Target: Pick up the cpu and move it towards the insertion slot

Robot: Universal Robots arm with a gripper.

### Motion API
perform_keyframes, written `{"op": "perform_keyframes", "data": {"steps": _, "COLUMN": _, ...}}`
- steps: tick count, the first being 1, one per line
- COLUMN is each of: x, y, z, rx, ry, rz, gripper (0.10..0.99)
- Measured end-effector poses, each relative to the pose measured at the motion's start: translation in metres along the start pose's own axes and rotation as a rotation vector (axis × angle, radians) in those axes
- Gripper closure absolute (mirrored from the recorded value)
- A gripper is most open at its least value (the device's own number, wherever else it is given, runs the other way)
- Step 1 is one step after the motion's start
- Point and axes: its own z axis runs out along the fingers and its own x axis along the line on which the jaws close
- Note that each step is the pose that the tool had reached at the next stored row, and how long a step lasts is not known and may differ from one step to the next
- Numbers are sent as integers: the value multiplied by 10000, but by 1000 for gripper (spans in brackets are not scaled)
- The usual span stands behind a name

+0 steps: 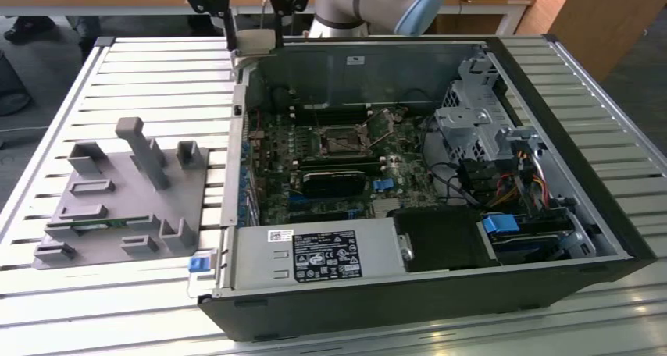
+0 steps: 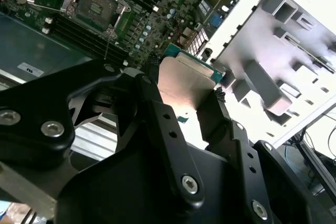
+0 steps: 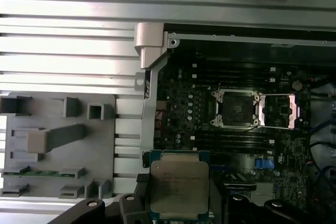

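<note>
Gripping one cpu (image 3: 178, 185) by its edges, the claw (image 3: 176, 203) sits closed on it, metal top level so it can seat flat. One insertion slot (image 3: 235, 109) lies ahead of the claw, bracket open; one grey tray (image 3: 58, 145) sits off to its side.

Silvery square cpu (image 3: 179, 184) sitting flat, lifted above the case, insertion slot (image 3: 234, 109) lying open, well apart.
</note>
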Motion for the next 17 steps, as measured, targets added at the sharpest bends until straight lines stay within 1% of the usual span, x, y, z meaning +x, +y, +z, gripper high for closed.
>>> {"op": "perform_keyframes", "data": {"steps": 17, "x": -266, "y": 128, "z": 11, "rx": -17, "ry": -1, "rz": 0, "gripper": 549}}
